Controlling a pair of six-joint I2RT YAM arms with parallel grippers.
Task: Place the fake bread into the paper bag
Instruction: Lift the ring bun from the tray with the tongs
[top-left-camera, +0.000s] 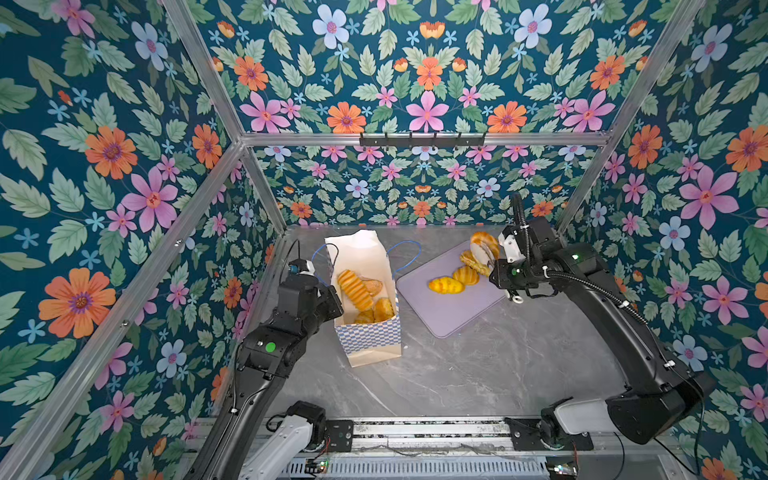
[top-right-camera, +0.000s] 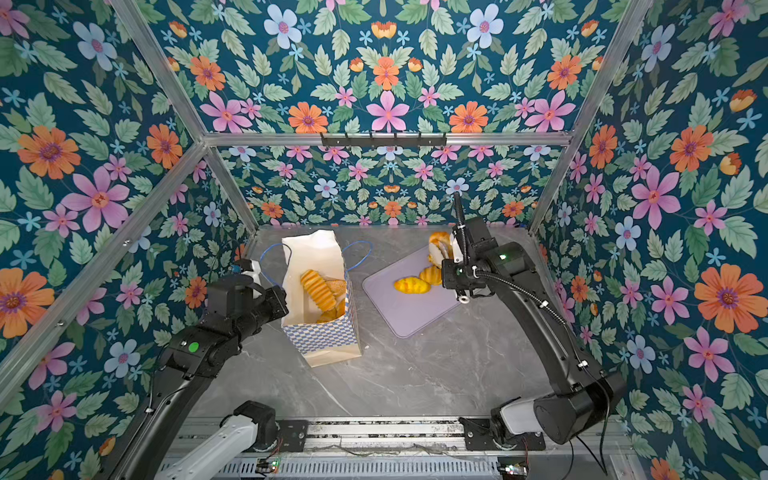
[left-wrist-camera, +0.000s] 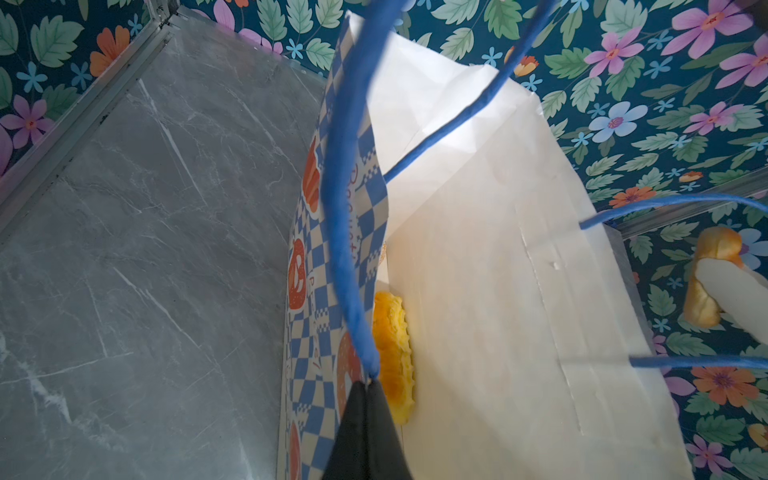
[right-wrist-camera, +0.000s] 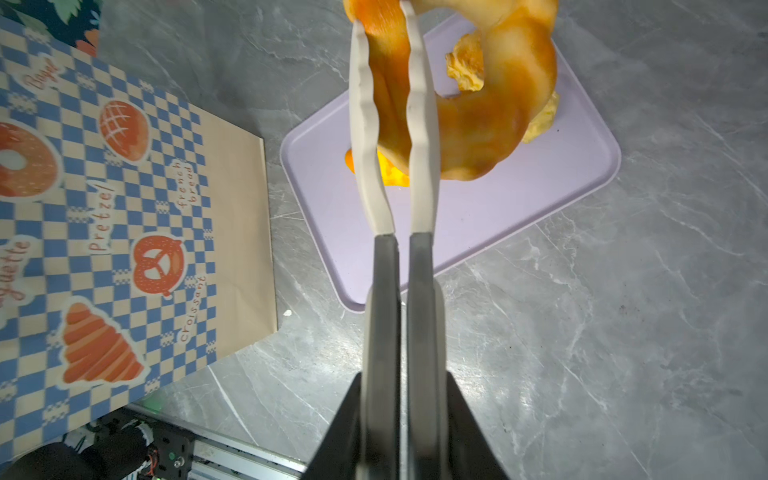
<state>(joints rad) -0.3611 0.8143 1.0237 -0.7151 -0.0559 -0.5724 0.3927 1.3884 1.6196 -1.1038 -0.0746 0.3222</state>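
While the right jaws clamp one side of a twisted ring of fake bread (right-wrist-camera: 490, 112) and hold it clear above the lavender tray (right-wrist-camera: 478, 249), the left jaws are pinched shut on a blue cord handle (left-wrist-camera: 345, 208) of the paper bag (top-left-camera: 368, 345). The bag stands upright on the desk (top-left-camera: 457, 374) just beside the tray, its mouth open. Several loaves (top-left-camera: 355, 291) lie inside the bag, among them a ribbed long roll. On the tray under the ring sit a yellow bun (top-left-camera: 445, 285), a second bun (top-left-camera: 466, 275) touching it, and a flaky piece (top-left-camera: 471, 261). The step in hand looks like the carry: the ring is picked up and raised but is not yet over the bag. The next move probably calls for swinging it across to the bag's mouth, clearing the paper rim, lowering it inside and only then letting go, with the left side steadying the opening.
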